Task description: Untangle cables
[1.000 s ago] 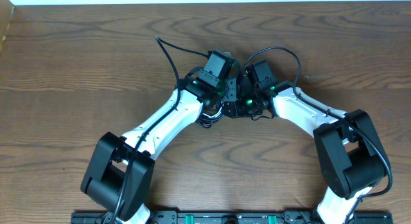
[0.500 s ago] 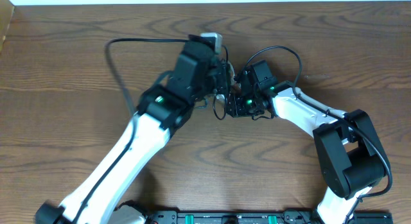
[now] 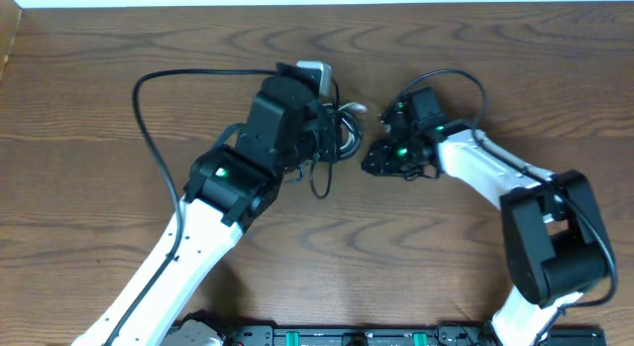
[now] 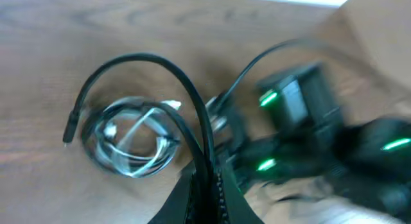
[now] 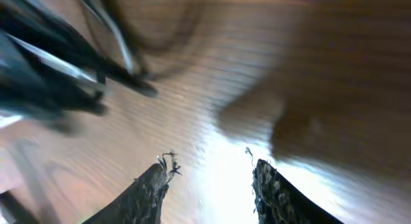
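Observation:
My left gripper is shut on a black cable. The cable arcs up from the jaws and ends in a plug at the left. Below that arc, a coil of white and black cables lies on the table. Overhead, the left gripper is raised over the bundle, and a black loop hangs beneath it. My right gripper stands just right of the bundle. Its fingers are apart over bare wood, with nothing between them in the right wrist view. Blurred cables show at the upper left there.
The left arm's own thick black cord arcs over the table at the left. The right arm's cord loops above its wrist. The brown wooden table ends at a pale back edge, and both arm bases stand at the front.
The left arm has lifted and swung up and left, drawing the black cable with it. The right gripper has drawn back to the right, away from the bundle.

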Available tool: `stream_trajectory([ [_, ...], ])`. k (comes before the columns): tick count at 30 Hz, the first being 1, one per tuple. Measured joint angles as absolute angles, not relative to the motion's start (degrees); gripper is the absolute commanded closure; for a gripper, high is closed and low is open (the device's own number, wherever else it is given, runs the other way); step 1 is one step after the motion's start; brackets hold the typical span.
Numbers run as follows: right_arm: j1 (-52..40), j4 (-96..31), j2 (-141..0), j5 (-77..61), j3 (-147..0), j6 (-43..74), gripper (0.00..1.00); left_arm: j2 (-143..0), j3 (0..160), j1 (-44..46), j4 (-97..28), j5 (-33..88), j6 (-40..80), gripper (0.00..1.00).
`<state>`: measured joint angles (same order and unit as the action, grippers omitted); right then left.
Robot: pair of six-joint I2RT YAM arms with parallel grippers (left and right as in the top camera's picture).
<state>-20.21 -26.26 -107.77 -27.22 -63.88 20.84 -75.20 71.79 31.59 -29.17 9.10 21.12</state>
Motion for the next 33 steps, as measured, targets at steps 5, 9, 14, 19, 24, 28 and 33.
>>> stream_trajectory([
  [5,-16.7,-27.9,-104.6,-28.1,-63.9,18.6,0.57,-78.8,71.8,31.6,-29.9,9.3,19.8,0.92],
  [9,-15.0,-29.1,-103.8,-28.4,-63.9,17.5,0.56,-79.9,71.8,31.6,-30.6,9.6,19.4,0.93],
  [14,-13.3,-29.8,-103.8,-27.1,-63.9,17.3,0.55,-79.9,71.8,31.6,-32.5,9.8,19.2,0.92],
  [19,-12.7,-30.0,-103.8,-26.8,-63.9,17.1,0.55,-79.9,71.8,31.6,-32.8,9.8,19.0,0.92],
  [24,-12.7,-30.0,-103.8,-26.7,-63.9,17.1,0.55,-79.9,71.8,31.6,-31.6,9.8,19.0,0.92],
  [28,-12.7,-30.0,-103.8,-26.7,-63.9,17.1,0.55,-79.9,71.8,31.6,-29.2,10.0,19.0,0.92],
  [33,-12.7,-30.0,-103.8,-26.7,-63.9,17.1,0.55,-79.9,71.8,31.6,-28.1,10.0,19.0,0.92],
])
